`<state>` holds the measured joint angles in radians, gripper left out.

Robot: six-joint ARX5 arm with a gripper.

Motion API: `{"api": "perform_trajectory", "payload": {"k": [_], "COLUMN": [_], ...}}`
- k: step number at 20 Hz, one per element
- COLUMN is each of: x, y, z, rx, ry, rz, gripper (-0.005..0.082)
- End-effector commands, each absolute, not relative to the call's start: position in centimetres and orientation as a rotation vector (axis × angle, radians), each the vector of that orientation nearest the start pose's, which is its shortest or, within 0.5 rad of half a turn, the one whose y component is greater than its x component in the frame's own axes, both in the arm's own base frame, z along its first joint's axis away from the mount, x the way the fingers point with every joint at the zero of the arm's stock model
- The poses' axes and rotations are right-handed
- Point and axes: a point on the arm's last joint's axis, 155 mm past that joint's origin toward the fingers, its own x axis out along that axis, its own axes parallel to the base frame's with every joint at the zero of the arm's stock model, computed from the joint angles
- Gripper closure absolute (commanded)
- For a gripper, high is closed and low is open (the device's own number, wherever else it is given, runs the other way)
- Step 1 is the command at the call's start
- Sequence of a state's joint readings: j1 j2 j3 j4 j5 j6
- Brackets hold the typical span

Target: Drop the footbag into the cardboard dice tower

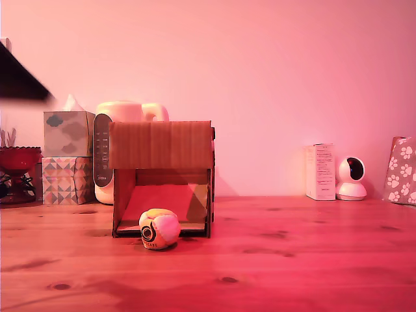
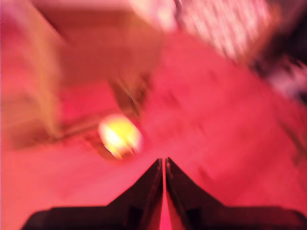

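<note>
Footbag (image 1: 159, 228) sits on worktop (image 1: 299, 260) at 6 o'clock of dice tower (image 1: 162, 177) mouth, pincer (image 2: 164, 165) closed and empty; looks soft, light, squashy, so I'd grab across its middle.

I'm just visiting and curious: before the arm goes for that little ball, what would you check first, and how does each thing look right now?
1. Footbag reachable: ok, it lies on the table before the cardboard dice tower, uncovered.
2. Claw empty: ok, nothing between its tips.
3. Claw open for a grasp: not ok, the tips are nearly together.
4. Claw lined up over the footbag: not ok, the claw is still off to one side of it.
5. Tower's top opening free: cannot tell, not visible.
</note>
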<state>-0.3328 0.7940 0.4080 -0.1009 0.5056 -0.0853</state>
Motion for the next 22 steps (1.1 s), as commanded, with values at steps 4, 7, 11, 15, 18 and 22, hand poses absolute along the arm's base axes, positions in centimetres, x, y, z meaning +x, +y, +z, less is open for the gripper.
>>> {"api": "perform_trajectory", "payload": {"k": [4, 7, 11, 15, 18, 22], "x": [25.3, 26.2, 27.1, 28.6, 29.5, 31.0], "y": [-19.9, -20.7, -21.3, -21.4, -21.7, -22.5], "z": [11.7, 10.6, 10.3, 9.9, 9.0, 8.5], "rx": [-0.087, -0.084, -0.082, -0.068, -0.053, -0.024], "ry": [0.601, 0.605, 0.585, 0.548, 0.54, 0.485], "rz": [-0.837, -0.848, -0.855, -0.827, -0.8, -0.756], "gripper": [0.079, 0.079, 0.0619, 0.0022, 0.0029, 0.003]}}
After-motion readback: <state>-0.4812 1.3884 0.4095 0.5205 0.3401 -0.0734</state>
